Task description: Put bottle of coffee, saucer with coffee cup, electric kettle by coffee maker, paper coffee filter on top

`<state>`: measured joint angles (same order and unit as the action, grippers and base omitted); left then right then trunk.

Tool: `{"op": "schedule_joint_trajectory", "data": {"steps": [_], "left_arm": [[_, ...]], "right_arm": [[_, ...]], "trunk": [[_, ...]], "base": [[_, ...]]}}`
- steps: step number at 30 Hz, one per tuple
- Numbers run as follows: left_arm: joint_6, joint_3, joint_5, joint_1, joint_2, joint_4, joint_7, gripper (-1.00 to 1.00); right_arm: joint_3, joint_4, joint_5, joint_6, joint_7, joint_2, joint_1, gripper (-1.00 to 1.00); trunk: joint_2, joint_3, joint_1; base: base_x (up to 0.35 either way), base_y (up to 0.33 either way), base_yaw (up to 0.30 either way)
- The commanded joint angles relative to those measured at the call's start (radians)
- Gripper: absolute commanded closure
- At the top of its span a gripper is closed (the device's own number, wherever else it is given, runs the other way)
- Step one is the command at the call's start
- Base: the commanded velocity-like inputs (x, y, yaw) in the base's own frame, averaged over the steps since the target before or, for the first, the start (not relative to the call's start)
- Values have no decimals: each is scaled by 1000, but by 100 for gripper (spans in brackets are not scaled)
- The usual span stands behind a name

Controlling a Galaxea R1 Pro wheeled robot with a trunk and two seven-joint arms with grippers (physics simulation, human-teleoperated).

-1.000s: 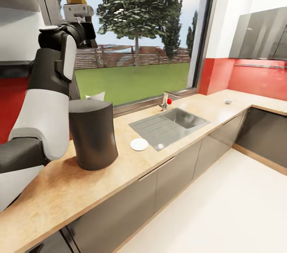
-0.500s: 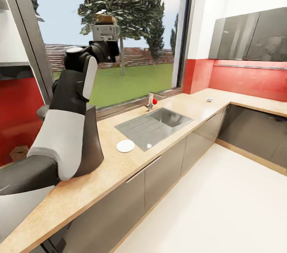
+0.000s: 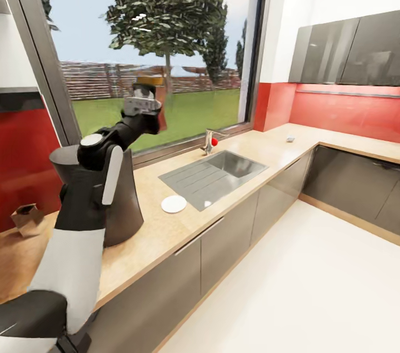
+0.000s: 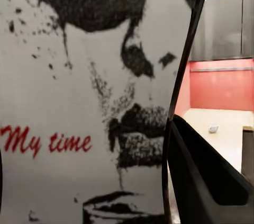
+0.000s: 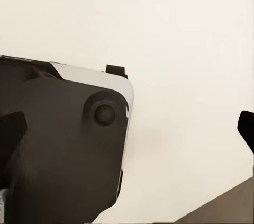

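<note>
In the head view my left gripper [image 3: 142,106] is raised in front of the window, shut on the bottle of coffee [image 3: 161,104], a brown bottle with a yellow lid. The left wrist view is close on the bottle's label [image 4: 84,102], a printed face with the red words "My time", with one dark finger [image 4: 203,181] beside it. The dark coffee maker [image 3: 123,205] stands on the countertop [image 3: 166,230] below my forearm. A white saucer [image 3: 174,204] lies to its right. My right gripper [image 5: 127,128] hangs open over the pale floor.
A steel sink [image 3: 211,174] with a red-knobbed faucet [image 3: 210,142] is set into the counter right of the saucer. A small brown object [image 3: 25,218] sits at the counter's left. A small pale item [image 3: 290,139] rests near the far corner. Dark wall cabinets [image 3: 347,50] hang at the right.
The camera has turned slightly right along the counter. My left arm has come down and reached forward, bringing the bottle from high against the window to just above the coffee maker.
</note>
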<state>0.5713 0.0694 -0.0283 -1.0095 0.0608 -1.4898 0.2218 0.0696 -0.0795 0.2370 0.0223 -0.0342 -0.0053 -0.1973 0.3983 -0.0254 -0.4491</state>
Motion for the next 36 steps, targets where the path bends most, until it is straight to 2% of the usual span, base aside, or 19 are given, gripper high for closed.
{"op": "schedule_joint_trajectory", "data": {"steps": [1, 6, 7, 9, 14, 24, 29, 36], "left_arm": [[6, -1, -5, 19, -6, -19, 8, 100], [-3, -3, -5, 104, -17, -52, 14, 100], [-67, 1, -5, 148, -16, -52, 14, 100], [-114, 5, -5, 172, -15, -52, 11, 100], [-161, 7, -5, 231, -13, -52, 3, 100], [-168, 7, -2, 264, -9, -48, -2, 100], [-207, 7, -1, 281, -7, -44, -2, 100], [-222, 7, -2, 297, -8, -43, -2, 100]], "right_arm": [[7, -1, 10, -6, -1, 2, -1, -100], [9, -3, 8, -36, -1, 5, -1, -100], [10, -3, 5, -42, -1, 5, -1, -100], [10, -3, 5, -43, -1, 5, -1, -100], [10, -2, 5, -44, -1, 5, -1, -100], [10, -2, 5, -44, -1, 5, -1, -100], [10, -2, 5, -44, -1, 5, -1, -100], [10, -2, 5, -44, -1, 4, -1, -100]], "trunk": [[2, -2, -1], [2, -2, -1], [2, -2, -1], [2, -2, -1], [2, -2, -1], [2, -2, -1], [2, -2, -1], [2, -2, -1]], "base": [[0, 0, 0], [0, 0, 0], [0, 0, 0], [0, 0, 0], [0, 0, 0], [-140, -78, 0], [-249, -164, 0], [-259, -166, 0]]}}
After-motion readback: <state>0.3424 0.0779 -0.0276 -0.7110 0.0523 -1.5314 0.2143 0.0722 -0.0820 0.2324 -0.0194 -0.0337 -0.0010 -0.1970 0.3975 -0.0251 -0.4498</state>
